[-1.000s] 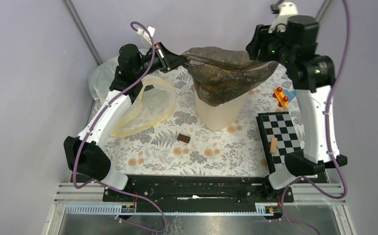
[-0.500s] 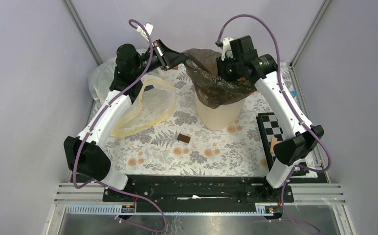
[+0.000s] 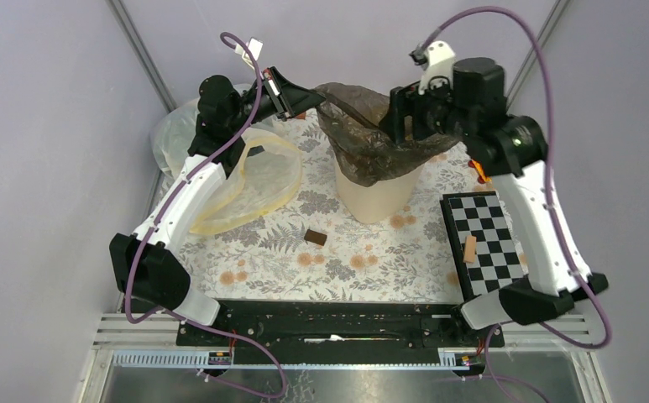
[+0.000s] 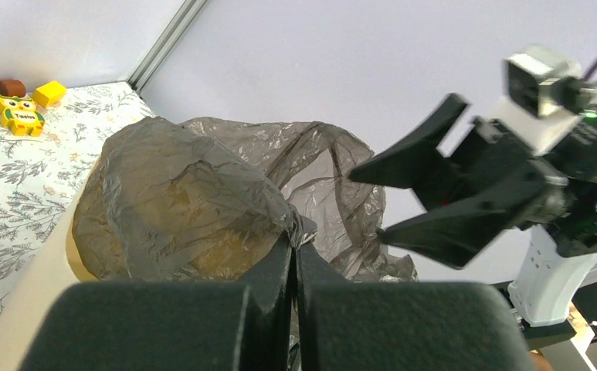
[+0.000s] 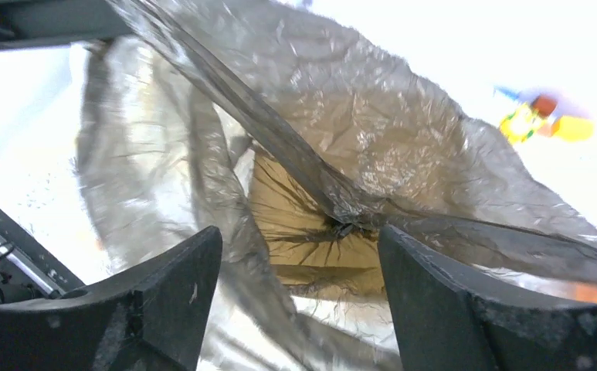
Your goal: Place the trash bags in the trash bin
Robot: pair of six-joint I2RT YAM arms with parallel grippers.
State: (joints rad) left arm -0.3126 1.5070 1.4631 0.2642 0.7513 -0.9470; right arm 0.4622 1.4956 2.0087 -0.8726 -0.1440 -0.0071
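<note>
The dark brown-olive trash bag [image 3: 369,138] is draped over the mouth of the cream-beige trash bin [image 3: 377,197], sagging into it. My left gripper [image 3: 311,100] is shut on the bag's left edge and holds it up, left of the bin. In the left wrist view the shut jaws pinch the bag [image 4: 179,193] at the gripper's tip [image 4: 295,236]. My right gripper [image 3: 398,126] is open just above the bag at the bin's right rim. In the right wrist view, its gripper [image 5: 299,267] is spread around the bag [image 5: 357,139], gripping nothing.
A whitish translucent bag with a yellow rim [image 3: 258,180] lies left of the bin. A small brown block [image 3: 315,238] sits in front of the bin. A checkerboard [image 3: 482,231] with a wooden piece [image 3: 469,249] lies at right. Small toys [image 4: 23,116] sit behind the bin.
My right gripper no longer holds the bag stretched out to the right. It swung in over the bin, then drew back slightly, now open. The bag's right side has dropped onto the bin.
</note>
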